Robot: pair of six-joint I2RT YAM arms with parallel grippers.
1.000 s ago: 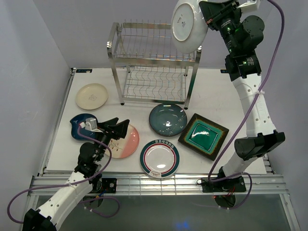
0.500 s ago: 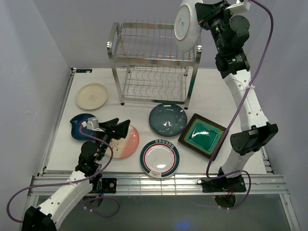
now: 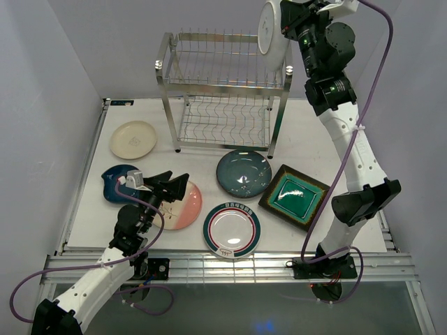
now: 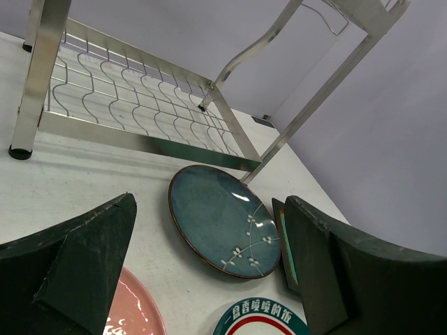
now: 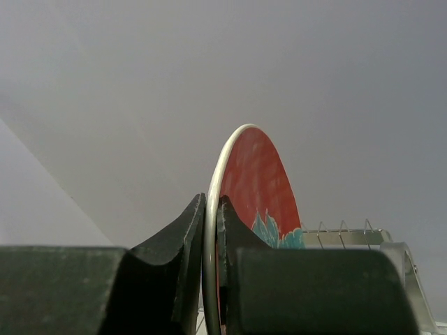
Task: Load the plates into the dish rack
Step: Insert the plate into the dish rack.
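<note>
Soft, even light from above, bright on the white tabletop [image 3: 307, 143], faint shadows under the dish rack [image 3: 223, 91], small glints on its steel wire and the dark teal plate [image 3: 243, 173], top view sharp, wrist-view foregrounds dark.

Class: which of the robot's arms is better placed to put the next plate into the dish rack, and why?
Right. The right pincer is shut on the red-and-teal plate, held on edge at the upper tier of the dish rack. The left pincer is open and empty, low near the pink-and-cream plate.
</note>
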